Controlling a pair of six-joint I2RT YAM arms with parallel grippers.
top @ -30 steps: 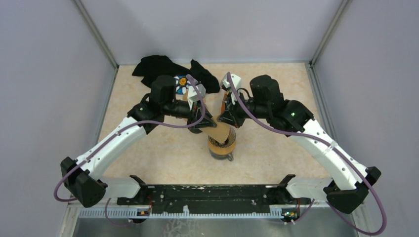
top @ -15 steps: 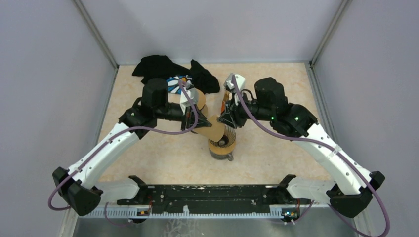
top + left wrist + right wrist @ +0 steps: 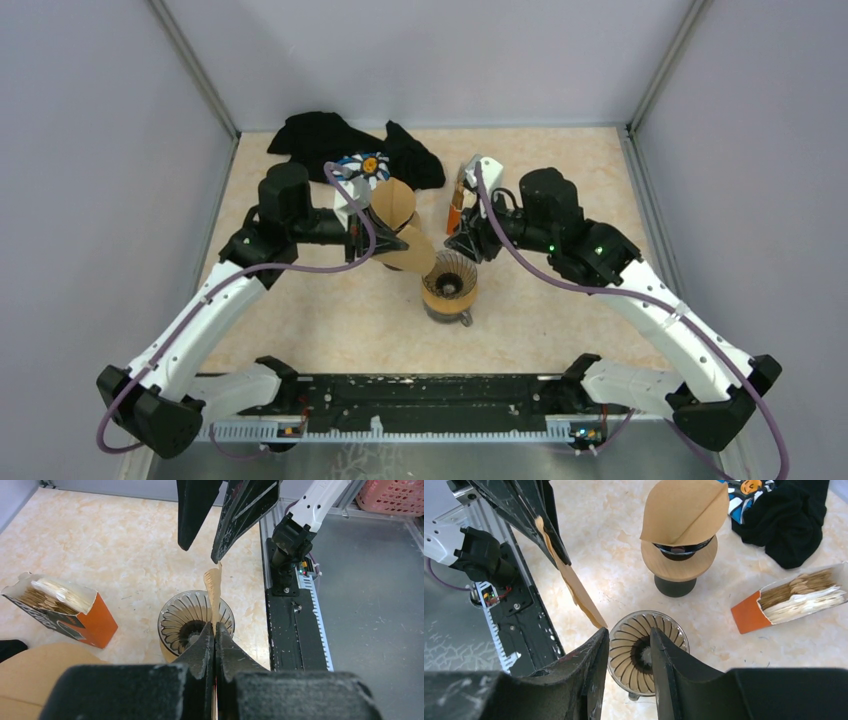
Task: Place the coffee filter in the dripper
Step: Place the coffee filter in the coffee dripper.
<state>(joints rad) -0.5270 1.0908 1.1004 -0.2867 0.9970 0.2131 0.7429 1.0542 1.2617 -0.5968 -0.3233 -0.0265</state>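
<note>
**Half done: filter lifted, dripper empty**

One coffee filter [image 3: 213, 592] hangs edge-on and flat, not opened into a cone, pinched at its lower part by the left gripper [image 3: 215, 630], whose jaws are pressed together on the paper. In the top view the filter sits at about 10 o'clock of the dripper [image 3: 440, 297], just beside its rim. Whether paper and glass touch cannot be told.

The dripper stands upright on the bench [image 3: 300, 310]. Its ribbed bowl is bare, so nothing is seated yet.

The right gripper [image 3: 629, 637] hovers at about 1 o'clock of the dripper. Its jaws stand apart with nothing between them, and its tips point mostly sideways, to the left, above the bowl.

Further out, a second filter [image 3: 684, 510] rests on a wooden stand [image 3: 679, 565] at 11 o'clock. An orange box [image 3: 749, 612] of spare filters lies at 12 o'clock. A black cloth [image 3: 310, 135] is bunched at the far edge, well apart from the work.

As a judgement, the picking is done and the placing is left. The filter has to come over the bowl's mouth, likely be spread open, go down into the ribs and be let go. The free right gripper looks placed to help with the spreading.
</note>
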